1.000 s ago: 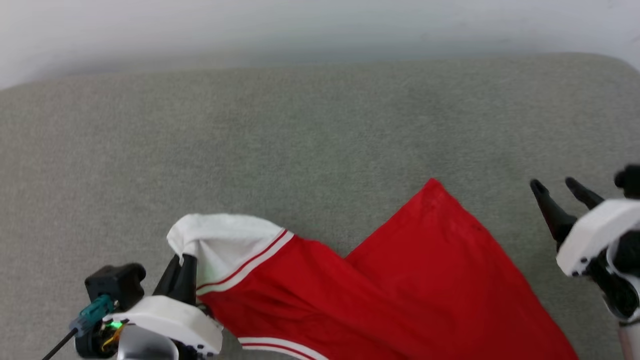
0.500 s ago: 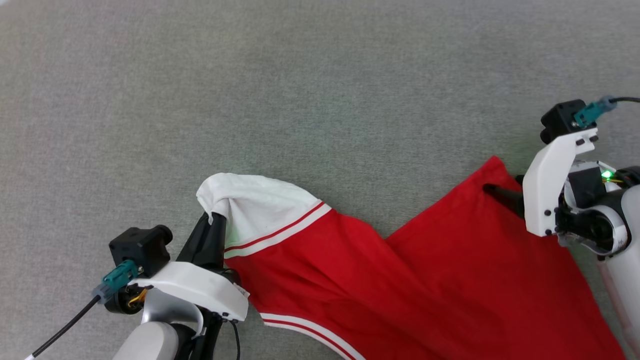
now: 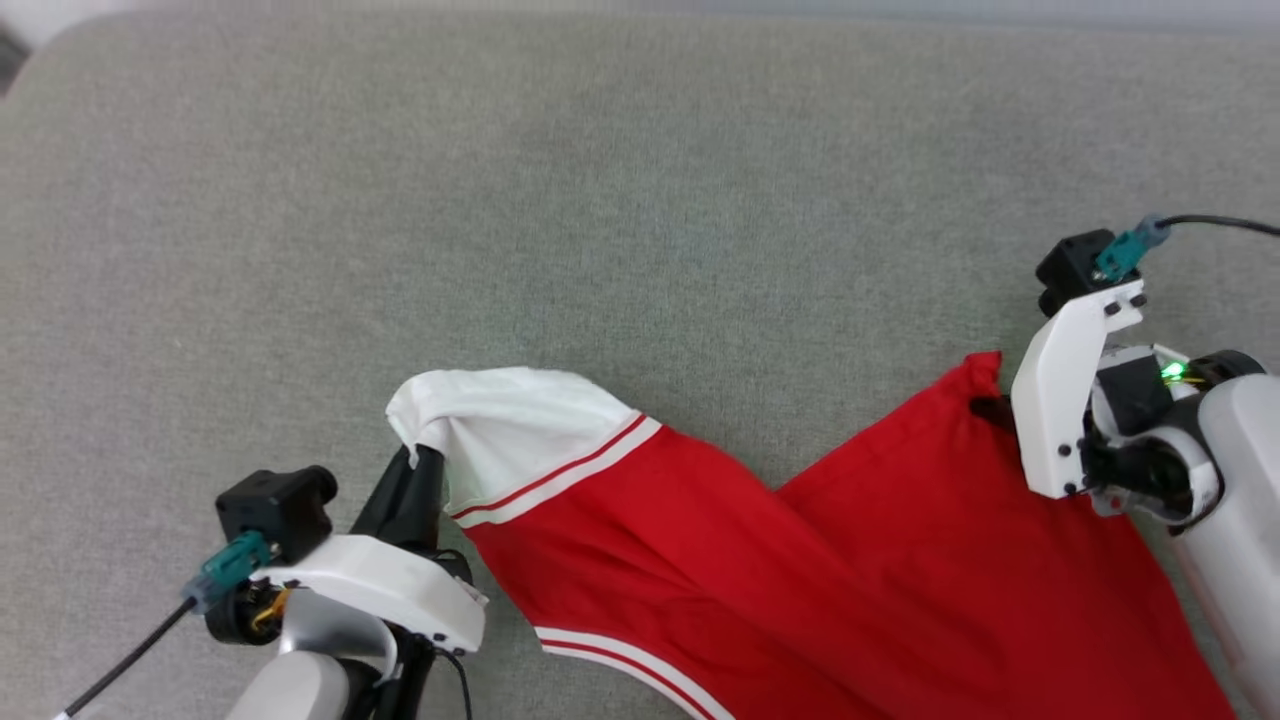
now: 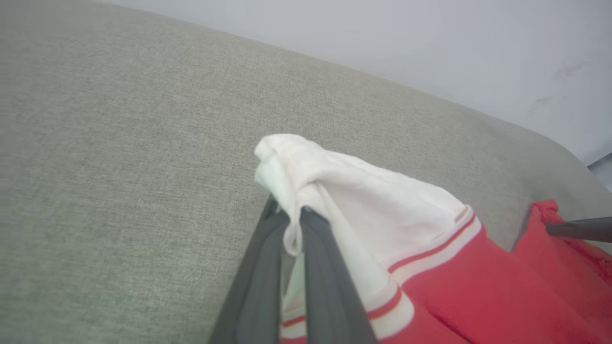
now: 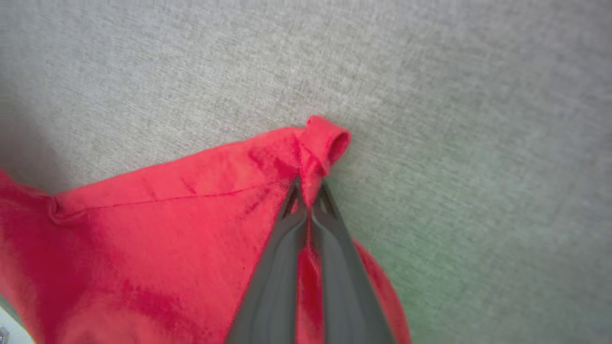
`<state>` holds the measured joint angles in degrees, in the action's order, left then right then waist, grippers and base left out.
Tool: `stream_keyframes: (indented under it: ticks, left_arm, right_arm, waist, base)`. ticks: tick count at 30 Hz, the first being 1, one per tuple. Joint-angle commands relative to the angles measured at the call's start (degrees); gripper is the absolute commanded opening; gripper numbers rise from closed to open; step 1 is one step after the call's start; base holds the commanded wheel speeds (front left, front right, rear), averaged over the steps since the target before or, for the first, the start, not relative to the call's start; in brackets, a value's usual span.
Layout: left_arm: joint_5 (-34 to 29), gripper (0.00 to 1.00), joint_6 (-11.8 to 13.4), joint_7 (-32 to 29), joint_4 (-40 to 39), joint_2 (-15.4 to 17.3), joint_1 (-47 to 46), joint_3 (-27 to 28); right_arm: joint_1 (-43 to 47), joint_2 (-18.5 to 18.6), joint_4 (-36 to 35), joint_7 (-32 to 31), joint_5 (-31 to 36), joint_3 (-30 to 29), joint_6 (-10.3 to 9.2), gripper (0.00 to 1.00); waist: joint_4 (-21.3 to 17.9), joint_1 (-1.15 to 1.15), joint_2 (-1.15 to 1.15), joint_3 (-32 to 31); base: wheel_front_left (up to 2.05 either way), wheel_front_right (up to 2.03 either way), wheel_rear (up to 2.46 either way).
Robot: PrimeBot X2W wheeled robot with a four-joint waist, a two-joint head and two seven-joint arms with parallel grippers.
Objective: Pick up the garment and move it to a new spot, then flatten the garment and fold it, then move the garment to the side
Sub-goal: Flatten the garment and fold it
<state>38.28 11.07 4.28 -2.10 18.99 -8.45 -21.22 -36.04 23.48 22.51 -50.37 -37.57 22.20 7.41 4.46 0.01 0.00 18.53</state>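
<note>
**Both hands clamped on the red garment**
The garment (image 3: 800, 560) lies creased across the grey fabric surface (image 3: 640, 200). The left hand (image 3: 418, 470) pinches its white, stripe-trimmed end, which is lifted into a small peak. The right hand (image 5: 308, 188) is closed tight on a bunched red corner at the opposite end.

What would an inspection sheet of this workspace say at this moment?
Surface: grey fabric surface, rounded far corners.
Job's things: red jersey with a white, stripe-trimmed panel, rumpled, partly spread.
Clutter: nothing seen.
Grippers: left gripper shut on the white panel; right gripper shut on a red corner.
Cables: black cable with teal plug at the left wrist camera; another at the right.
Surroundings: pale wall behind.
</note>
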Motion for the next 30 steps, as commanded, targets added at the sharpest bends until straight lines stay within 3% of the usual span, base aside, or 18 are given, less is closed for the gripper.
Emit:
stream_keyframes:
  ticks: [1,10,16,24,30]
  left_arm:
    - [0.22,0.00,-0.02,0.47,-0.01,0.58,0.29,0.67]
    - [0.89,0.00,-1.76,0.68,1.72,4.16,-5.78,4.27]
    - [1.49,0.00,-3.29,0.06,6.93,3.27,-17.31,5.36]
    - [1.13,0.00,-6.80,0.18,19.29,2.60,-36.71,5.97]
    - [-0.03,0.00,-7.96,1.53,25.67,2.28,-49.73,6.38]
  right_arm:
    - [0.77,0.16,-0.05,2.06,0.39,0.52,0.12,0.00]
    - [-0.33,-1.59,2.04,20.83,5.53,-4.36,0.06,0.00]
    - [-3.09,-4.62,3.44,27.66,6.94,-9.40,0.06,0.00]
    - [-12.99,-7.69,5.48,33.87,10.20,-13.67,0.07,0.00]
    - [-22.37,-8.21,6.25,36.91,11.82,-16.43,0.06,0.00]
  waist:
    - [-0.72,-0.01,0.00,-2.54]
    - [-2.79,-0.01,0.00,-12.38]
    - [-3.85,-0.01,0.00,-14.45]
    - [-6.02,-0.01,0.00,-10.09]
    - [-6.87,-0.01,0.00,-4.56]
  base:
    - [0.00,0.00,0.00]
    - [0.00,0.00,0.00]
    - [0.00,0.00,0.00]
    - [0.00,0.00,0.00]
    - [0.00,0.00,0.00]
